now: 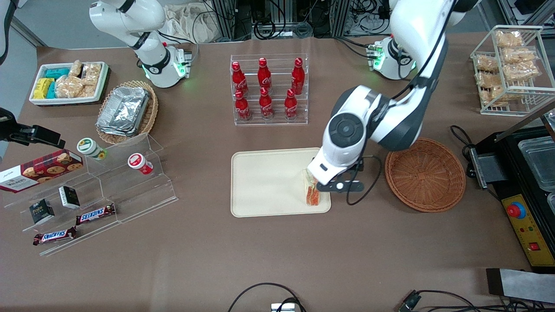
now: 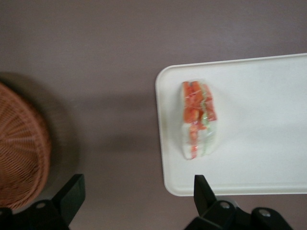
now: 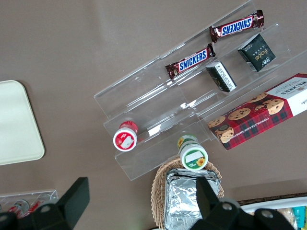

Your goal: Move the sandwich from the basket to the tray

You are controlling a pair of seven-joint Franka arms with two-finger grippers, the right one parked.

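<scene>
Already the sandwich [image 2: 198, 120] rests below the spread-open gripper [image 2: 136, 194], near the tray's [image 2: 268, 81] edge; the gripper is already well clear of it.

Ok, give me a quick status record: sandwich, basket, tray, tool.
sandwich: lying on the tray near its edge toward the basket, free of the tool
basket: holds nothing visible, beside the tray, toward the working arm's end
tray: holds only the sandwich
tool: open, above the sandwich, gripping nothing
</scene>
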